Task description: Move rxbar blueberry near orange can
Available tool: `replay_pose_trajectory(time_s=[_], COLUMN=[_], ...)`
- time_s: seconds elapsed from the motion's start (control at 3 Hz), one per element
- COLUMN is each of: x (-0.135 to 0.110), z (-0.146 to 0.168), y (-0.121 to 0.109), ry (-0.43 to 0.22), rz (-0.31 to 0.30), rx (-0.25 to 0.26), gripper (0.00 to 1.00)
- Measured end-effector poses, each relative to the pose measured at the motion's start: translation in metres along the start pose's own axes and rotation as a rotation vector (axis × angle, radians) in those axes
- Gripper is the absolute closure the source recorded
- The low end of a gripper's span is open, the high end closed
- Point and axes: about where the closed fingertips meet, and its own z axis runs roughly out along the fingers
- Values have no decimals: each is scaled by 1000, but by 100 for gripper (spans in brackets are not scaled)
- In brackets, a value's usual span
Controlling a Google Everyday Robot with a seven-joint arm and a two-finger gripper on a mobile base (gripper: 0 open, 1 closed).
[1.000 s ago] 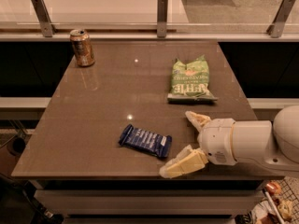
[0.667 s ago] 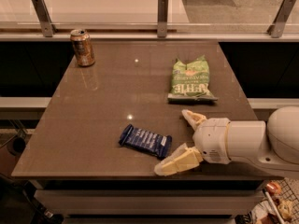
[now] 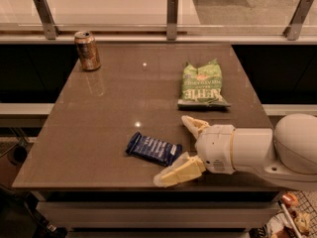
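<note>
The rxbar blueberry (image 3: 153, 148), a flat dark blue bar with white lettering, lies near the table's front edge. The orange can (image 3: 87, 50) stands upright at the far left corner of the table. My gripper (image 3: 177, 148) comes in from the right, just right of the bar. It is open: one pale finger (image 3: 194, 125) points behind the bar's right end, the other (image 3: 177, 171) reaches in front of it. The bar's right end lies between the fingers, and I cannot tell if they touch it.
A green chip bag (image 3: 201, 84) lies on the right half of the brown table (image 3: 114, 103). A glass railing with metal posts (image 3: 172, 17) runs behind the table. My white arm (image 3: 267, 150) overhangs the table's front right corner.
My gripper has moved left toward the bar, its front finger reaching further along the front edge. The bar, can and bag have not moved.
</note>
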Motion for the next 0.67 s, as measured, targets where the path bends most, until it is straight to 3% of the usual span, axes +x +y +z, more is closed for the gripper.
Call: replay_pose_trajectory(time_s=[0.33,0.67], x=[0,-3], z=[14,20], y=[8,13], ry=[-8,-10], rz=[1,-11], rx=[-24,-23], gripper=[0,17])
